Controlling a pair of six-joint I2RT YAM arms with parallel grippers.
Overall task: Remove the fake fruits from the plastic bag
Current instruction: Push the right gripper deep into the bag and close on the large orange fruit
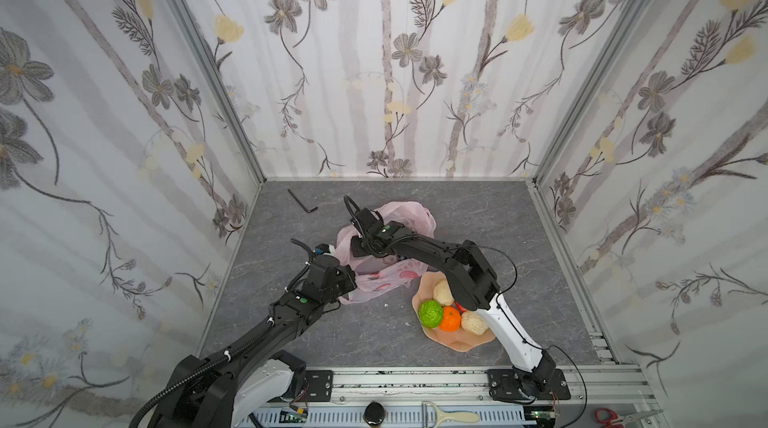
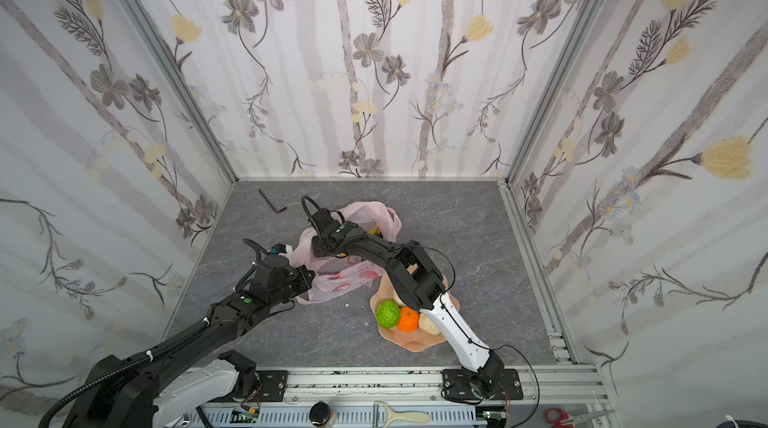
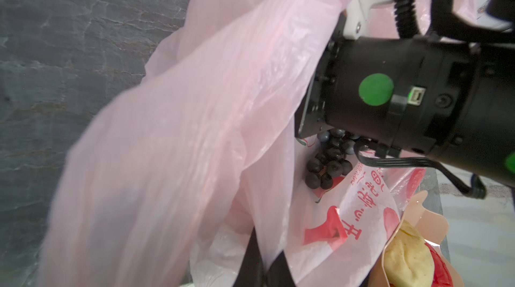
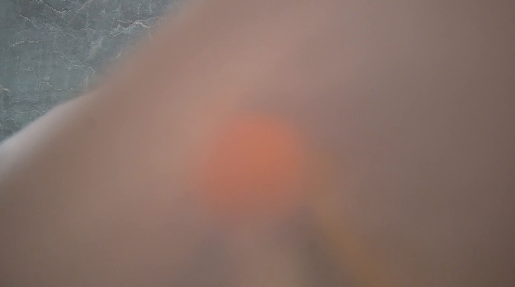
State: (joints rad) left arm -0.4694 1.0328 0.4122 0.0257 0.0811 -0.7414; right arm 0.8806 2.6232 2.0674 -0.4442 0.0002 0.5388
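Grapes (image 3: 328,160) inside bag (image 3: 195,104): left wrist sees, right blurs.

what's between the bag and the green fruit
The dish rim, then bare table with small white specks; both top views show it.

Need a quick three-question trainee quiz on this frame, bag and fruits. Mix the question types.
1. True or false: the grape bunch already lies in the dish.
2. Which arm reaches into the plastic bag? A: left. B: right. C: neither.
3. Fill in: the top views show ___ beige balls in the dish.

Key
1. False. It is still inside the plastic bag, as the left wrist view shows.
2. B, the right arm.
3. Two.
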